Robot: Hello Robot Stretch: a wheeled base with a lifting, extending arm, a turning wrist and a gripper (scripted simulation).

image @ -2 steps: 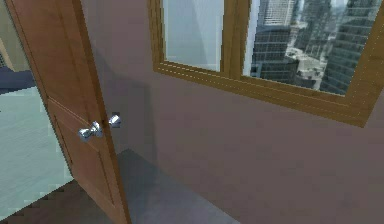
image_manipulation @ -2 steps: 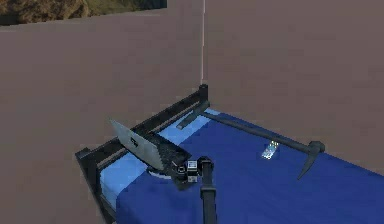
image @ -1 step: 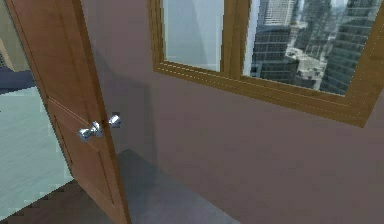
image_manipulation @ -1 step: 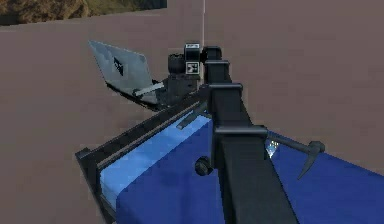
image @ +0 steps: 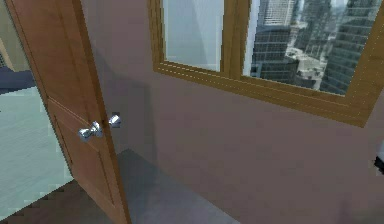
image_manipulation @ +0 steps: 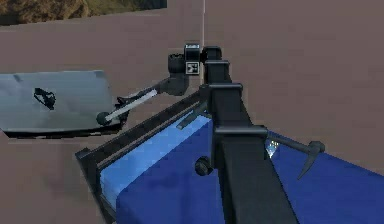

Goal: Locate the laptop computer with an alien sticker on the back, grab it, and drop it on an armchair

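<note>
Forward view gives me a mauve wall (image: pixel 200 160) close ahead. A wood-framed window (image: pixel 300 40) looking onto city towers sits high on it, and a brown door (image: pixel 60 80) stands ajar at the picture's left.

On the arm side view, the biggest thing is a bed with blue bedding and a dark frame, low in the picture. From its bedding and frame I can tell it is not the armchair. The arm (image_manipulation: pixel 245 170) rises across it as a dark bar.

Next in size is the laptop (image_manipulation: pixel 60 95), a flat grey slab at the picture's left. It hangs against plain mauve background, clear of any surface, with its near edge at the gripper (image_manipulation: pixel 106 117). So I read the gripper as holding the laptop; how its fingers are set I cannot tell. Smallest is the dark sticker (image_manipulation: pixel 45 97) on the grey back, too small for me to make out its figure.

By my reading the find and the grab are done and I am on the carry-and-drop step. The laptop sits beyond the bed's corner, and no armchair is in view. The next move therefore calls for carrying the load away from the bed to look for the armchair before any release. I would watch the dark frame edge, which the slab could catch.
</note>
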